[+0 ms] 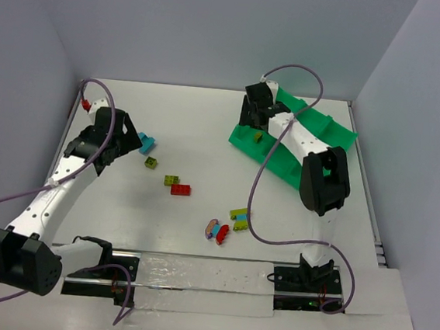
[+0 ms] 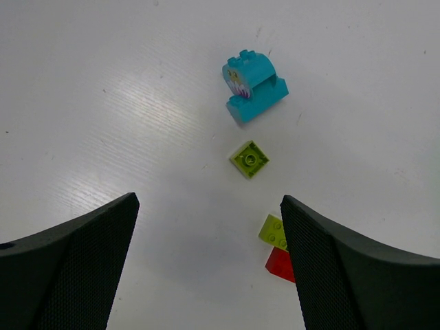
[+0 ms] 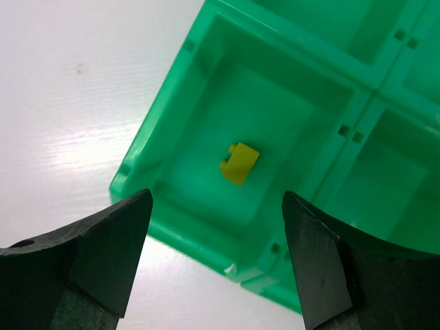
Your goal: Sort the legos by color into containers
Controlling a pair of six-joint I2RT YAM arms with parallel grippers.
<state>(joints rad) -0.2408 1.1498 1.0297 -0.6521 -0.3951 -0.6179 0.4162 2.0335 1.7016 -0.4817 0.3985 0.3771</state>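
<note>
My left gripper [image 1: 134,140] [image 2: 208,203] is open and empty above the table, just left of a cyan brick [image 1: 146,144] [image 2: 254,86]. Past it lie a small olive brick [image 1: 151,162] [image 2: 249,159], then an olive-yellow brick [image 1: 171,180] [image 2: 273,230] touching a red brick [image 1: 180,190] [image 2: 278,265]. My right gripper [image 1: 253,124] [image 3: 216,196] is open and empty above the near-left compartment of the green tray [image 1: 283,159] [image 3: 161,103]. One yellow brick [image 1: 258,137] [image 3: 239,163] lies in that compartment.
A cluster of bricks lies mid-table: olive and cyan ones [image 1: 239,218] and pinkish, cyan and red ones [image 1: 217,231]. A small red cable connector sits on my left arm's wrist. The tray's other compartments that show in the right wrist view hold nothing.
</note>
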